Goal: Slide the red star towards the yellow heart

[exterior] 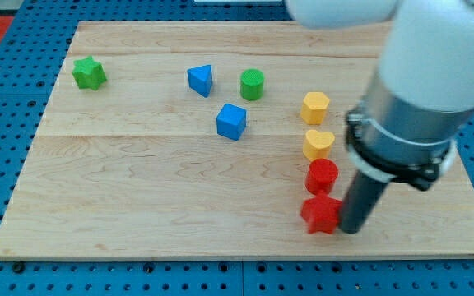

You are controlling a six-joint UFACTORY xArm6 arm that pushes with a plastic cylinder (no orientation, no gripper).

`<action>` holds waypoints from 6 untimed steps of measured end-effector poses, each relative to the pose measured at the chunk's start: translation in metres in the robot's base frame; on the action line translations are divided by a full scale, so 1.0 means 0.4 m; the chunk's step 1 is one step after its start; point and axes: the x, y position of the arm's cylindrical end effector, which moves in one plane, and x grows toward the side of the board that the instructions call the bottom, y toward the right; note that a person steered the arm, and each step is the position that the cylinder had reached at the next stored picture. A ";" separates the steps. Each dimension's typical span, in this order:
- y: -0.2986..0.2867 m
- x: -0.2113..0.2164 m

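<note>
The red star (320, 214) lies near the board's bottom right. A red cylinder (322, 175) sits just above it, touching or nearly touching. The yellow heart (318, 144) is directly above the cylinder. A yellow hexagon (314, 108) is above the heart. The four form a near-vertical column. My tip (352, 229) rests on the board right beside the star's right side, touching it or nearly so.
A green star (89, 73) is at the top left. A blue triangle-like block (201, 80), a green cylinder (252, 85) and a blue cube (231, 122) lie in the upper middle. The wooden board's (138, 205) right edge is close behind the arm's body.
</note>
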 end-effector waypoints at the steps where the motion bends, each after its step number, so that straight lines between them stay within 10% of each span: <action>1: 0.052 0.074; 6: -0.156 -0.026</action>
